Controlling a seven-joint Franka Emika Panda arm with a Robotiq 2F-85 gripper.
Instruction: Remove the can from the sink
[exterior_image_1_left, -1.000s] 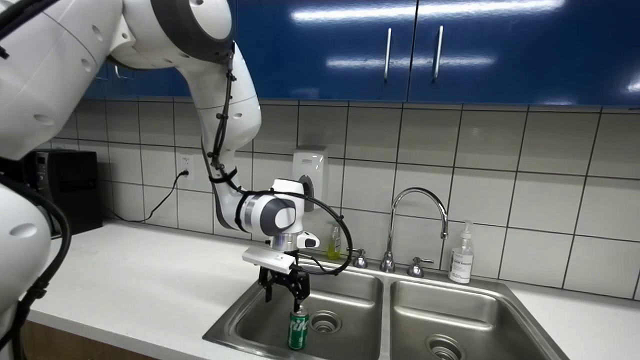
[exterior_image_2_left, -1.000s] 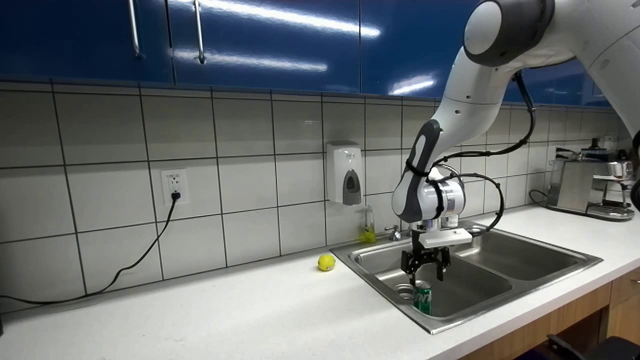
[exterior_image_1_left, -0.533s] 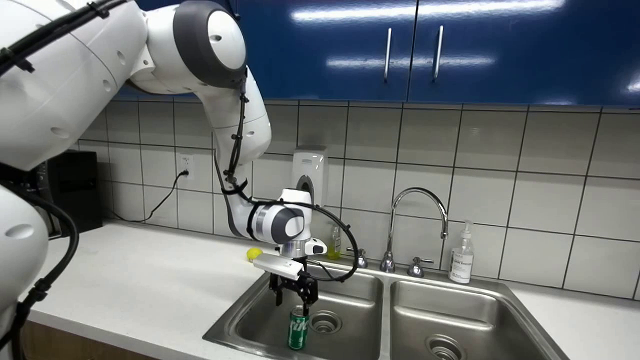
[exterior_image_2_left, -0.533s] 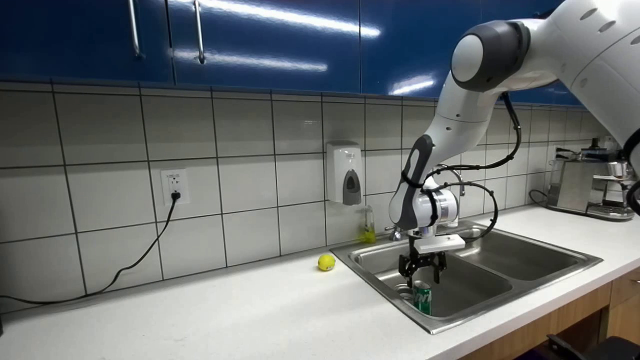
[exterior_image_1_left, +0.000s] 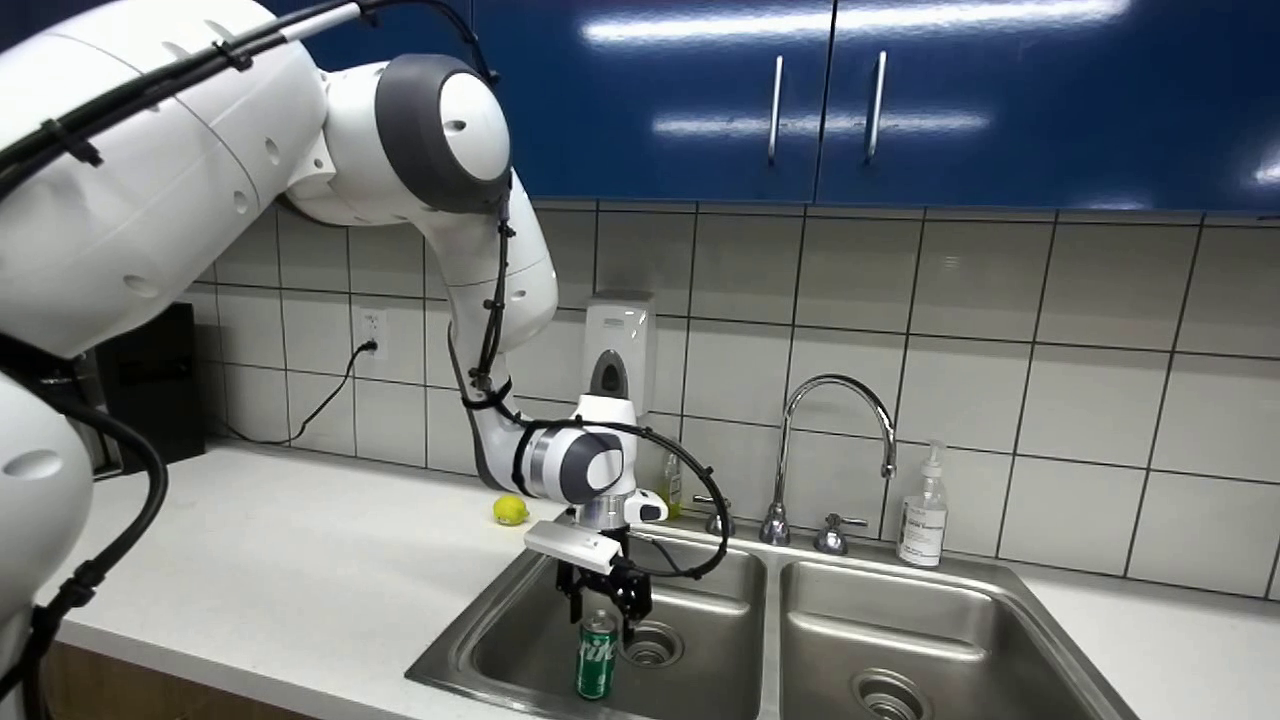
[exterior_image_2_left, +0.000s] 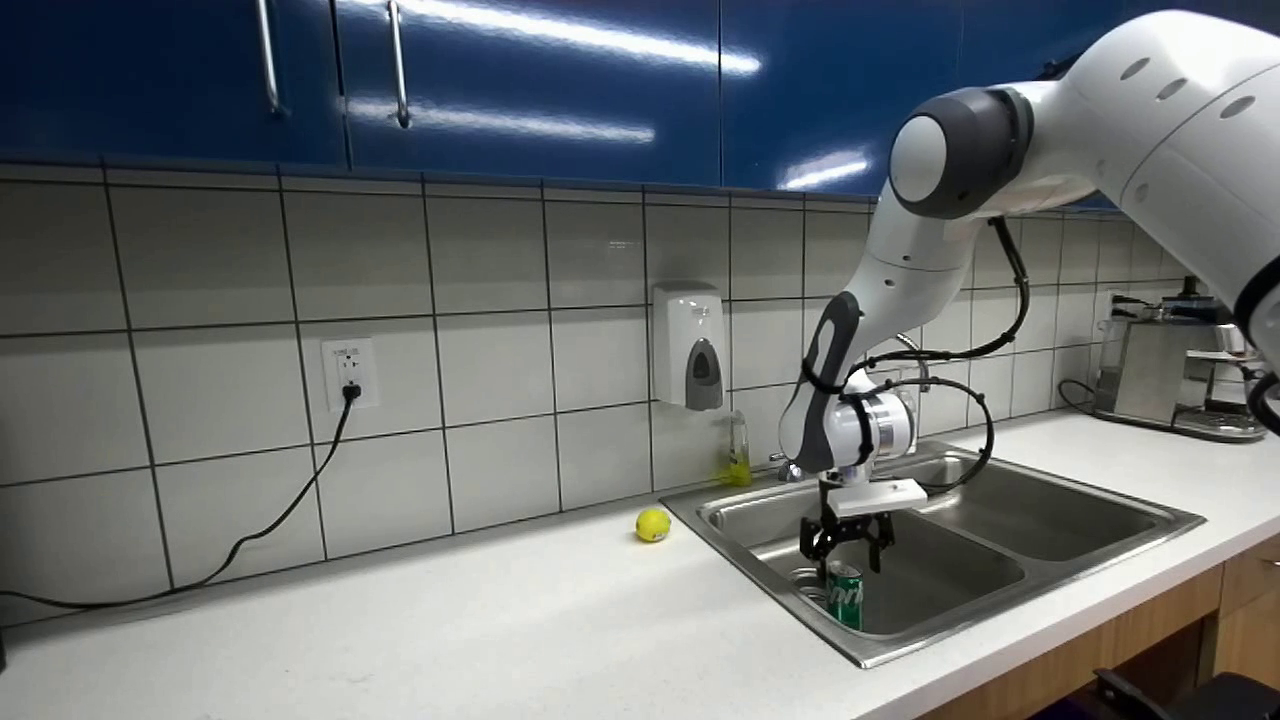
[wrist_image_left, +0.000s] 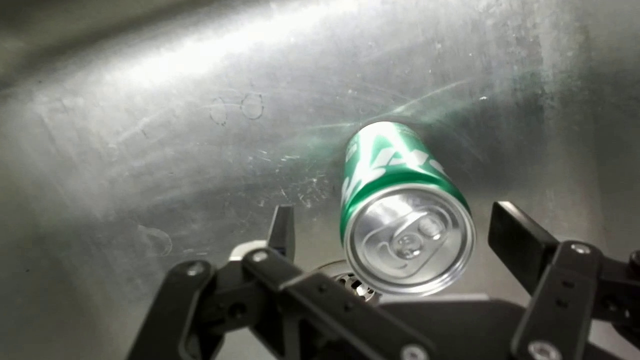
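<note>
The gripper (wrist_image_left: 398, 225) hangs over the sink (exterior_image_1_left: 772, 630), with its fingers (wrist_image_left: 520, 245) spread wider than the can (wrist_image_left: 406, 207). In the wrist view, the silvery top of the can appears between the two fingers, and a gap is visible on each side. The gap at the right of this view is narrow, and the one at the left is clearly wider. So both fingers are apart from the can, and the gripper holds nothing. In both exterior views, the fingers end near the can's top. The can stands upright inside the sink, near the drain (exterior_image_1_left: 654, 648), in the bowl (exterior_image_1_left: 720, 660) that is on the left in an exterior view. On the counter (exterior_image_2_left: 450, 640), near the sink, lies a small yellow object (exterior_image_2_left: 653, 525).
</note>
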